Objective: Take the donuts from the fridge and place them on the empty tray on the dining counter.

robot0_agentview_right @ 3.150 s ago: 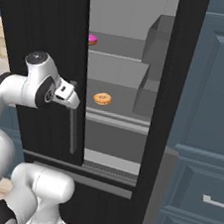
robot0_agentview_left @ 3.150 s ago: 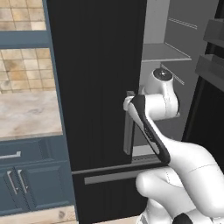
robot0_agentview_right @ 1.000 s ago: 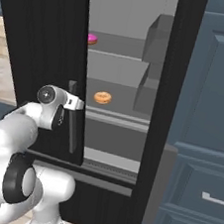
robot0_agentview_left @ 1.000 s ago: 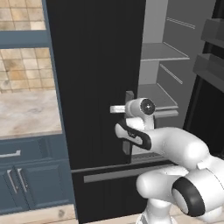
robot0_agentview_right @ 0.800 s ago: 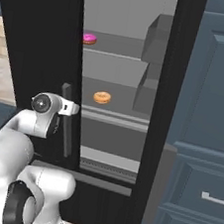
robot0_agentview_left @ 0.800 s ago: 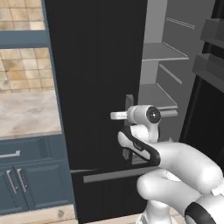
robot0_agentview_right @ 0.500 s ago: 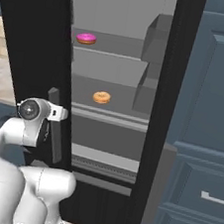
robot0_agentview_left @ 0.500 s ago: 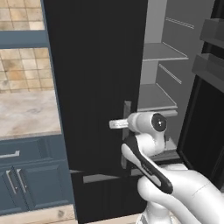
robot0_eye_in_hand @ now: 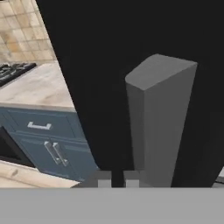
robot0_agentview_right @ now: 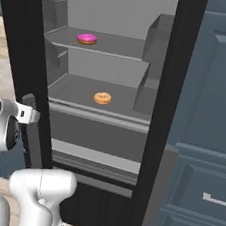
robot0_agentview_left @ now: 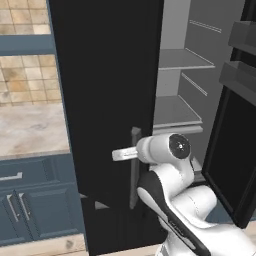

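While fingers [robot0_eye_in_hand: 117, 178] slightly apart beside fridge [robot0_agentview_left: 107, 100] handle [robot0_eye_in_hand: 159, 118], donuts [robot0_agentview_right: 87, 38] sit far inside

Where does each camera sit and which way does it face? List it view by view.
Left base view: behind the arm, left side, facing the black fridge door; arm rises lower right.
Right base view: behind, right side, looking into the fridge at the pink donut and orange donut; arm lower left.
Hand view: on the hand, close to the handle; fingertips at bottom.
Shared: both base views show the gripper at the handle.
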